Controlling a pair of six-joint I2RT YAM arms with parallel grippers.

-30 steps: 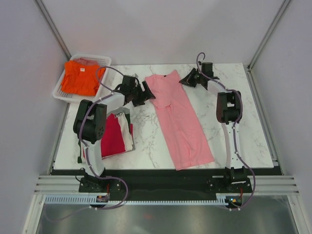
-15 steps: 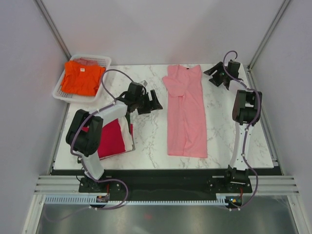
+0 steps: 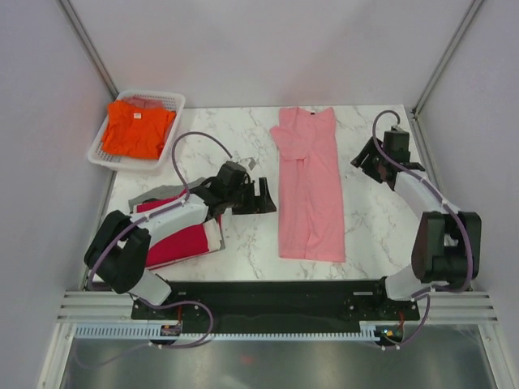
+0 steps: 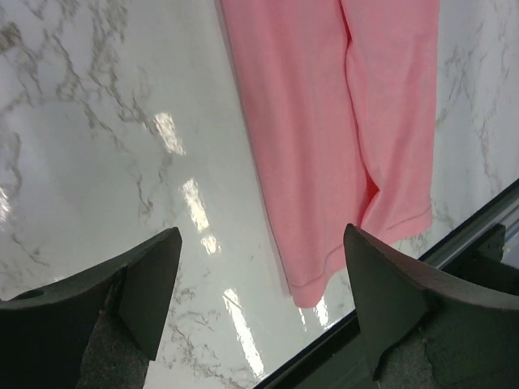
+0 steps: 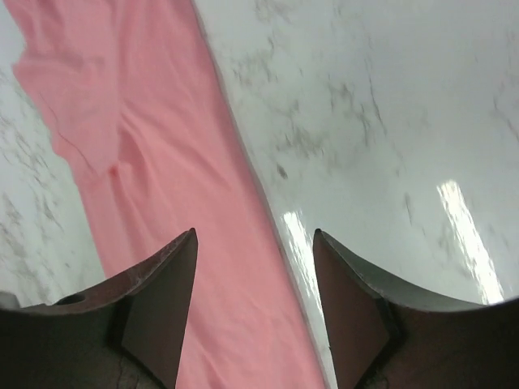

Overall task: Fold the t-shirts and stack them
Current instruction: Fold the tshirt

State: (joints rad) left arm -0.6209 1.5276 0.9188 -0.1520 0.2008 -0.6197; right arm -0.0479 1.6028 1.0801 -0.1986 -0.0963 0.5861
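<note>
Both hands are released and empty. The left hand (image 3: pixel 266 197) hovers just left of the pink t-shirt (image 3: pixel 308 186), and the right hand (image 3: pixel 362 160) hovers just right of it. The shirt lies mid-counter in a long narrow strip. It looks soft, light and limp, so pinch it at the hem corners. The marble counter (image 3: pixel 381 235) looks glossy, so cloth should slide on it. Plain pale walls surround it.

No legible writing on the pink t-shirt (image 3: pixel 309 190), basket (image 3: pixel 172 100) or table (image 3: pixel 373 227)

The left gripper (image 3: pixel 261 197) reaches inward, jaws spread wide, empty; the right gripper (image 3: pixel 362 159) likewise, jaws parted.
</note>
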